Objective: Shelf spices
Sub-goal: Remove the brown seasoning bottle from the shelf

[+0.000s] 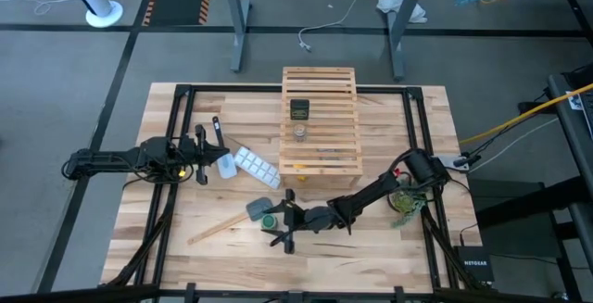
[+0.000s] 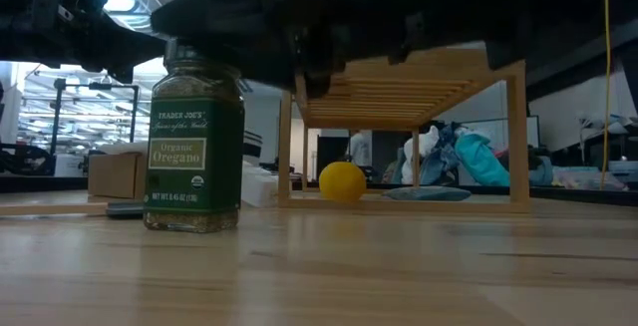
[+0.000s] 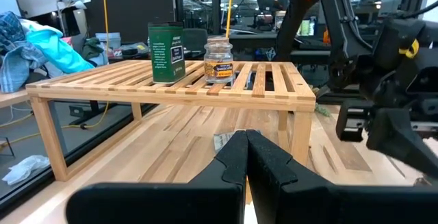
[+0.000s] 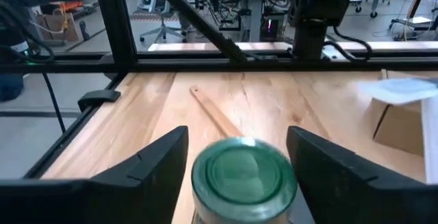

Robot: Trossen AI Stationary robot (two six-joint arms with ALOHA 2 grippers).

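Butcher-block table (image 1: pixel 185 206) bearing: wooden slatted shelf (image 1: pixel 320 159) at far centre, carrying dark boxy jar (image 1: pixel 299 109) and small clear jar (image 1: pixel 299 134) just nearer; white ice-cube tray (image 1: pixel 254 166) left of shelf; green-lidded jar (image 1: pixel 268 220) near centre, between fingers of right gripper (image 1: pixel 274 221); left gripper (image 1: pixel 215 150) at left.

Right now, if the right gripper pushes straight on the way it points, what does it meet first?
The green-lidded oregano jar: it stands between the right gripper's open fingers, apparently not yet touched. Past it, the wrist view shows only a thin wooden stick lying on the table, though depth is unclear.
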